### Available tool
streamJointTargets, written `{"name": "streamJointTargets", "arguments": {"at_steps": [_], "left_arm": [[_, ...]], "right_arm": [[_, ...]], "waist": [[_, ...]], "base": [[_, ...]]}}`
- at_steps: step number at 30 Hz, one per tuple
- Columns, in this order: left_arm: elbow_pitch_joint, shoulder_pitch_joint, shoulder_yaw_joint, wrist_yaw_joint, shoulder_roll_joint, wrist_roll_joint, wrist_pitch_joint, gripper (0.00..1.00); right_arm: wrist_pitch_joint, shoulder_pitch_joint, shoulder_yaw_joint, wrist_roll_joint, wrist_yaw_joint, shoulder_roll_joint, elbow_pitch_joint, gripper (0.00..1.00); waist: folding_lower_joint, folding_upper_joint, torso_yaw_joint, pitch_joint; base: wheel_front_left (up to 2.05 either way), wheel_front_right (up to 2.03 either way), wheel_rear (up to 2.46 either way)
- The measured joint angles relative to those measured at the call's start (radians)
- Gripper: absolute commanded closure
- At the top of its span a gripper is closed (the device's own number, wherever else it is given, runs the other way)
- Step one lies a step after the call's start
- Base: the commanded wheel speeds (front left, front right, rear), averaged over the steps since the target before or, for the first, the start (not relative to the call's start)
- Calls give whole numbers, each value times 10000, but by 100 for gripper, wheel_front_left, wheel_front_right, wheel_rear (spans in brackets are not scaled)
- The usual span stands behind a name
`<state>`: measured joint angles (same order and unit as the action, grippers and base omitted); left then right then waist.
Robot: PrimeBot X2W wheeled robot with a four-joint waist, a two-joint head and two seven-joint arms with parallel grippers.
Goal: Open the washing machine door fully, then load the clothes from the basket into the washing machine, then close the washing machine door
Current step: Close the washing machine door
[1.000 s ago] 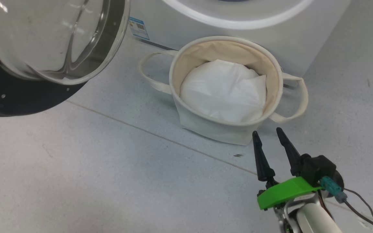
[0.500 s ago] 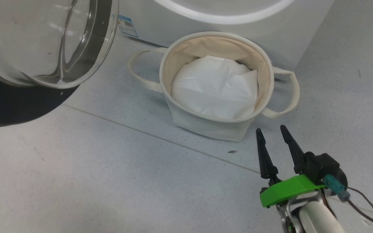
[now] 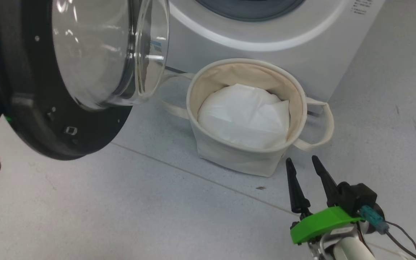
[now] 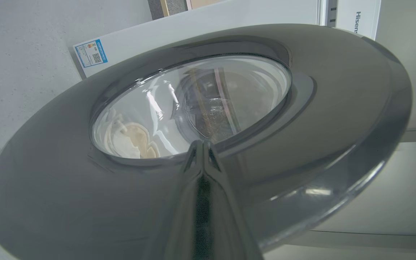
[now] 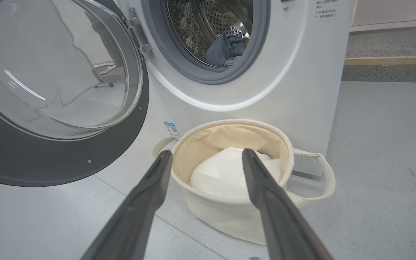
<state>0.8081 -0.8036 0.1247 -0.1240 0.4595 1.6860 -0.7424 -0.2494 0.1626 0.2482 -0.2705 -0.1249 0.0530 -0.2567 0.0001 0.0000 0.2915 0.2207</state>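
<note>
The washing machine door [image 3: 78, 72] stands open; the left gripper [image 4: 203, 144], fully closed and empty, appears to touch its outer face. The right gripper [image 3: 301, 159], spread wide and empty, hovers beside the basket [image 3: 237, 159]; clothes [image 5: 226, 50] lie inside the washing machine [image 5: 302, 72].

basket [image 3: 229, 159] before washing machine [image 3: 226, 47], door [image 3: 24, 108] at left, clothes [image 5: 226, 50] inside

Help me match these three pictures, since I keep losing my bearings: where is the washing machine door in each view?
Head view: the washing machine door sits upper left, open, glass bulging rightward.
Left wrist view: its dark outer face covers most of the picture.
Right wrist view: upper left, open, hinged beside the drum opening.
Shared landmark: the blue label low on the washing machine, near the door.
</note>
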Motion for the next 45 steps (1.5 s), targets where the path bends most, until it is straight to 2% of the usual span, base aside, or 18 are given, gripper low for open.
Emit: {"name": "streamJointTargets", "arguments": {"at_steps": [2, 9, 14, 21, 27, 35, 41, 45], "left_arm": [[-146, 71, -163, 2, -109, -33, -259, 100], [-1151, 475, -688, 2, -1112, -15, -1091, 100], [-1678, 782, -1091, 2, -1850, 17, -1377, 100], [-1632, 937, -1837, 0, -2679, -215, -1442, 100], [-1085, 744, -1919, 2, -2844, -395, -1266, 100], [-1089, 198, -1935, 2, -3087, -483, -1162, 100], [-1421, 115, -1670, 2, -3365, -541, -627, 100], [-2148, 232, -1561, 0, -3507, -575, -418, 100]], "right_arm": [[0, -100, 25, -61, 0, -2, -44, 0], [0, -116, 44, -397, 0, -2, -52, 0], [0, -337, 77, -575, 0, -2, -67, 0], [0, -451, -115, -642, 0, -4, -174, 0], [0, -447, -347, -660, 0, -6, -186, 0], [0, -438, -451, -846, 0, -8, -119, 0], [0, -264, -696, -1064, 0, -8, 52, 0], [0, -178, -721, -1212, 0, -8, 121, 0]], "waist": [[0, 0, 61, -166], [0, 0, 37, -623], [0, 0, -209, -779], [0, 0, -736, -844], [0, 0, -1511, -702], [0, 0, -2571, -350], [0, 0, -3365, -5], [0, 0, -3634, 167]], "base": [[0, 0, 0], [0, 0, 0], [0, 0, 0], [0, 0, 0], [0, 0, 0], [0, 0, 0], [0, 0, 0], [0, 0, 0]]}}
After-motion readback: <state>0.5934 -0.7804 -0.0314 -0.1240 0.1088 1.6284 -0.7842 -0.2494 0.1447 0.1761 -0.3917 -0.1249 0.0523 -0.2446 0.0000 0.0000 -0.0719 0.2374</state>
